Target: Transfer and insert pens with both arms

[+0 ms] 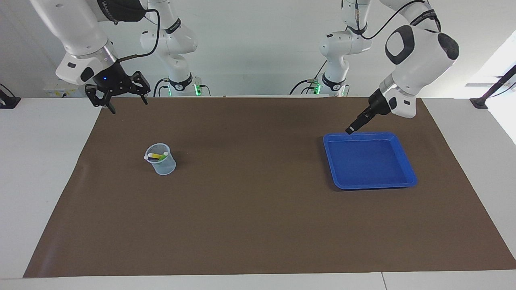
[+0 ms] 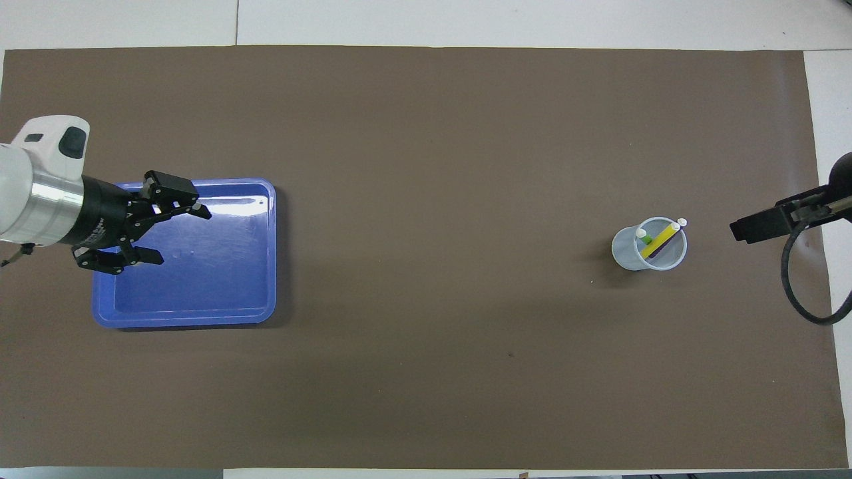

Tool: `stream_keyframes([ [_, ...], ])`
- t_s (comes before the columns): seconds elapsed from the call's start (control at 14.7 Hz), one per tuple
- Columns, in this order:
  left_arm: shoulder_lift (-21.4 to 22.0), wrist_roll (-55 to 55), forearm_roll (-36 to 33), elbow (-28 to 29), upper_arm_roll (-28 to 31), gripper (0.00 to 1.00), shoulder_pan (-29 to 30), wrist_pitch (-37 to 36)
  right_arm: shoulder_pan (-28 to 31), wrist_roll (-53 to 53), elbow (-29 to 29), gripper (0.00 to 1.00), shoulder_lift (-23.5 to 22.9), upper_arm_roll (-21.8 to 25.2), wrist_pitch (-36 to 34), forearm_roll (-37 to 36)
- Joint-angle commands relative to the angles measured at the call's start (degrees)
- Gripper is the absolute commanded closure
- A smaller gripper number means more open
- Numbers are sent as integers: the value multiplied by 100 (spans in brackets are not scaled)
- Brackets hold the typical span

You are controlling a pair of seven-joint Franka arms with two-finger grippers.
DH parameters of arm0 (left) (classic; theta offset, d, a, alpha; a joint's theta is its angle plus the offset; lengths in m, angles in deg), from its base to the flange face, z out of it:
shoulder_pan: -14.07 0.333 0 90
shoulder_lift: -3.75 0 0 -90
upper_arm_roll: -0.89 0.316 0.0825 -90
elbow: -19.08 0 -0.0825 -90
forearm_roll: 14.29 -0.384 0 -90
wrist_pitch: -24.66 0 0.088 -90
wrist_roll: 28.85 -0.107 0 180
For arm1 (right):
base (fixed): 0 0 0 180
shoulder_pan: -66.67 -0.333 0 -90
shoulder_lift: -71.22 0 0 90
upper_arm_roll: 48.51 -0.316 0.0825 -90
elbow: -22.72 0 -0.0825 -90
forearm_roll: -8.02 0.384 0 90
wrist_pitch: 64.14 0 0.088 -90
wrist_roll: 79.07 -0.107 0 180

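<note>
The pens stand together in a light blue plastic cup (image 1: 161, 166) (image 2: 627, 247) on the brown mat, toward the right arm's end. The yellow pen (image 1: 155, 155) (image 2: 661, 239) leans across the cup's mouth. Beside it is the green pen (image 1: 163, 157) (image 2: 646, 236), and the purple pen (image 2: 656, 252) shows as a dark barrel low inside. My right gripper (image 1: 127, 104) (image 2: 742, 229) hangs open and holds nothing, raised over the mat off to the side of the cup. My left gripper (image 1: 350, 129) (image 2: 180, 235) is open and holds nothing over the blue tray (image 1: 369, 135) (image 2: 200, 318).
The blue tray has nothing in it and lies toward the left arm's end of the mat. The green-lit bases of my two white arms stand at the robots' end of the table. A black cable (image 2: 809, 293) loops down from the right wrist.
</note>
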Motion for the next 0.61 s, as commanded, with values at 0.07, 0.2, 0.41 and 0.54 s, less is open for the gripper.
stream_keyframes([
  [0.07,-91,-1421,-1061,-921,206,0,-255,-785,62,-450,-249,0,68,-24,33,-114],
  [0.2,-90,-2053,-1493,-1263,206,0,-395,-1163,132,-609,-190,0,17,-7,26,-139],
  [0.41,-82,-3003,-1688,-1607,311,0,-580,-1770,186,-654,-181,0,60,-7,-70,-192],
  [0.54,6,-3225,-1636,-1372,364,0,-572,-1728,116,-654,-154,0,-1,98,8,-193],
])
